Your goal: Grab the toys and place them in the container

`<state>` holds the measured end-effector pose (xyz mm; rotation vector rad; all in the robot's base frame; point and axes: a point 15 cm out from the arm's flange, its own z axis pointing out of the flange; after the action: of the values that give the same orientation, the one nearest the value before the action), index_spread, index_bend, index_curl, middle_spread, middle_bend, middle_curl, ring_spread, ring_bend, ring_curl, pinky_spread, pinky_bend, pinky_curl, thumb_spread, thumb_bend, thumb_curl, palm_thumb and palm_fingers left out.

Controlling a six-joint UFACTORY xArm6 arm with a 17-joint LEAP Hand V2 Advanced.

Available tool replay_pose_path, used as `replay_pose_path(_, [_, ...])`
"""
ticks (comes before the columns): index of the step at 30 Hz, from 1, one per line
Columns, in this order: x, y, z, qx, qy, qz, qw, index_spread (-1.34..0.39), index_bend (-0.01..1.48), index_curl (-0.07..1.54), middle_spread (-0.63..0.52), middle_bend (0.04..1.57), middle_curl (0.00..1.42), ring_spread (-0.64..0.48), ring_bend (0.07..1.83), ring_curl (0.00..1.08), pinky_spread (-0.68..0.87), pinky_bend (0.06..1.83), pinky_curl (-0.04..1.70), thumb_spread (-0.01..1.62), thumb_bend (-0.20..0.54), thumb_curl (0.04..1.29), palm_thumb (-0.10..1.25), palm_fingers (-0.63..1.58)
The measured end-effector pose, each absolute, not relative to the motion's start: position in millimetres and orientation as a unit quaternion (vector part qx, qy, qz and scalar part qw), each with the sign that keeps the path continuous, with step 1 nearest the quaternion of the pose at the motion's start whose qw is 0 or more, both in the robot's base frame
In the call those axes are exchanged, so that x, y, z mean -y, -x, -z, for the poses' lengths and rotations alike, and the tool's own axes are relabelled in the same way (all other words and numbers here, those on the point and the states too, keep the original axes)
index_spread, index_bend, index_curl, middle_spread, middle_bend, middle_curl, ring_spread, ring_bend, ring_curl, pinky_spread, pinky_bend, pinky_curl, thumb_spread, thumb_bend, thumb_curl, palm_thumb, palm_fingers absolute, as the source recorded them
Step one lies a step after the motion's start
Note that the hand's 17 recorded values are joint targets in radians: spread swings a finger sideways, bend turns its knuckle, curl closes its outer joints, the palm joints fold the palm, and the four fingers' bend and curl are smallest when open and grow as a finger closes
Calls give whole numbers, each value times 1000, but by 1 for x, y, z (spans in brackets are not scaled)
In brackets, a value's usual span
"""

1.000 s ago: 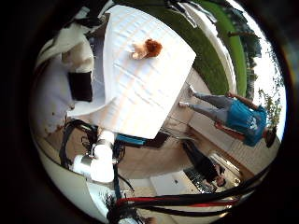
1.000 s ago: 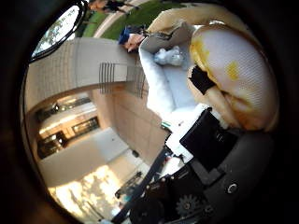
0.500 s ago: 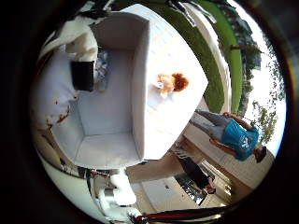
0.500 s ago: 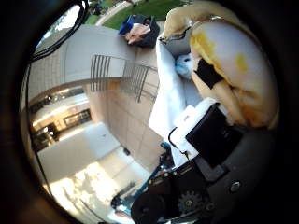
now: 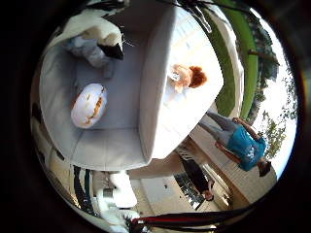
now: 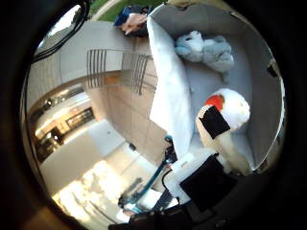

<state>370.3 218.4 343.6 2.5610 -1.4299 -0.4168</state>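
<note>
In the right little finger side palm view a white plush toy with orange patches (image 5: pixel 89 105) lies on the floor of the white container (image 5: pixel 154 116), with a grey and white plush toy (image 5: pixel 89 47) beside it. A red-haired doll (image 5: pixel 185 76) lies on the white table outside the container wall. The right thumb side palm view shows the container's inside (image 6: pixel 173 86) with the pale blue and white plush (image 6: pixel 206 48) and the orange-patched plush (image 6: pixel 233 105). My hand (image 6: pixel 216 144) is above the container, its fingers relaxed and away from the plush.
The white table (image 5: pixel 194 112) stands on a tiled patio with grass beyond. A dark bag (image 6: pixel 134 19) lies on the ground near the container's far side. A house front (image 6: pixel 67 120) shows to the side.
The orange-patched plush was pressed against my palm; it now lies loose on the container floor. The views have shifted from over the table to over the container.
</note>
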Motion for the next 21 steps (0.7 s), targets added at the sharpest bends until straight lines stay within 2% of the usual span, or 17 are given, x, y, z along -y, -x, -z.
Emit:
replay_pose_path(5, [-170, -390, -369, 521, -843, 125, 59, -428, 146, 327, 110, 163, 366, 309, 470, 321, 467, 785, 415, 1160, -22, 457, 782, -55])
replay_pose_path(11, [-73, -438, -394, 589, -802, 99, 12, -382, 169, 305, 78, 184, 355, 295, 464, 318, 448, 678, 360, 1164, -27, 446, 763, -2])
replay_pose_path(16, [-4, -462, -362, 599, -793, 102, 37, -358, 176, 298, 55, 187, 351, 275, 440, 313, 419, 568, 311, 1150, -24, 448, 759, 9])
replay_pose_path(21, [44, -483, -314, 593, -794, 81, 109, -355, 173, 293, 42, 179, 344, 261, 407, 308, 399, 503, 285, 1140, -24, 452, 766, 2])
